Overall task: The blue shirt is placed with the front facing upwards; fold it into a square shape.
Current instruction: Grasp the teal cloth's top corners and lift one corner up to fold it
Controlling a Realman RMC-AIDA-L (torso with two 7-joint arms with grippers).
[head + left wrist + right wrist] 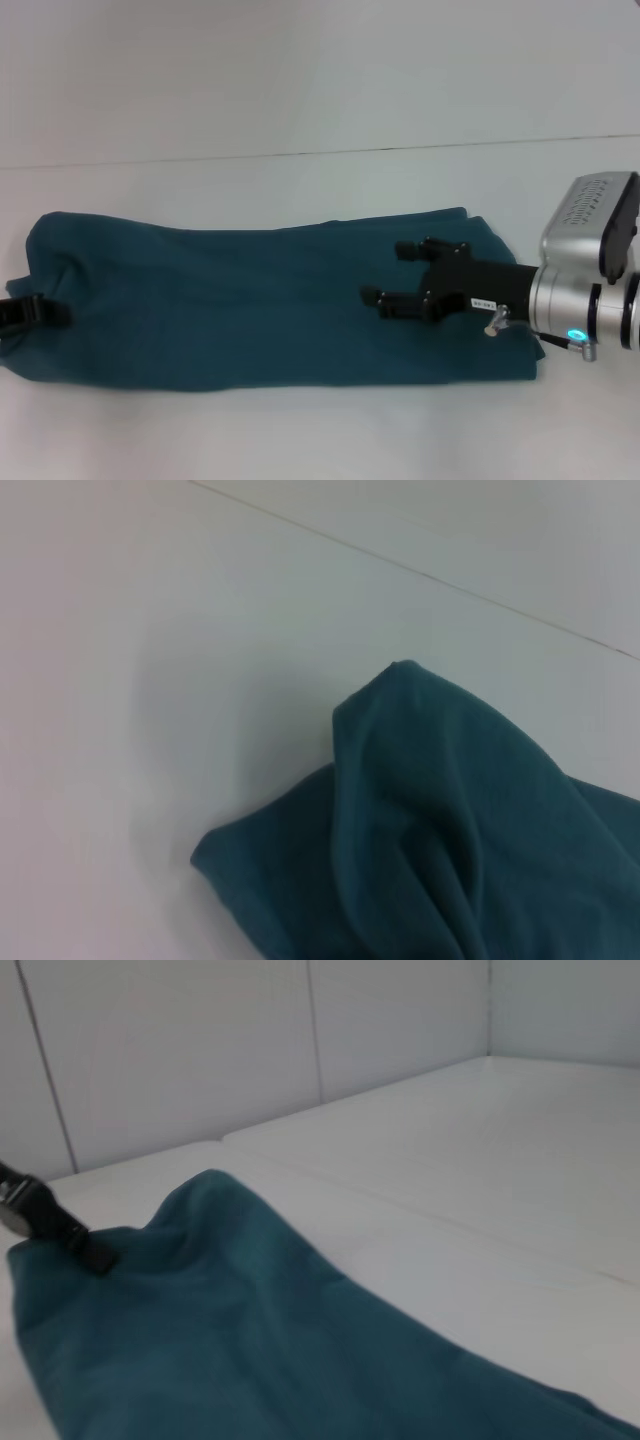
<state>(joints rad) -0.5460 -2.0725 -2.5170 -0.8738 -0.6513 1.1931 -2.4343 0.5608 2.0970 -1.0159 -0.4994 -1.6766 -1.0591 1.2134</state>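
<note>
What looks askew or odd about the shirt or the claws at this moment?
The dark teal-blue cotton shirt lies as a long folded strip, not a square. Its left end is bunched and puckered where the left claw meets it; the rest looks flat. The right claw hovers open over the right end. Nothing looks torn or spilled.

The blue shirt (250, 300) is lying in front of me as a long band running left to right across the white table, already folded lengthwise so no lettering shows, just plain dark teal fabric. Its far edge is a bit wavy and the near edge is straighter. On my left end the cloth is bunched and lifted into a soft peak (420, 770), with rounded folds running down from it.
</note>
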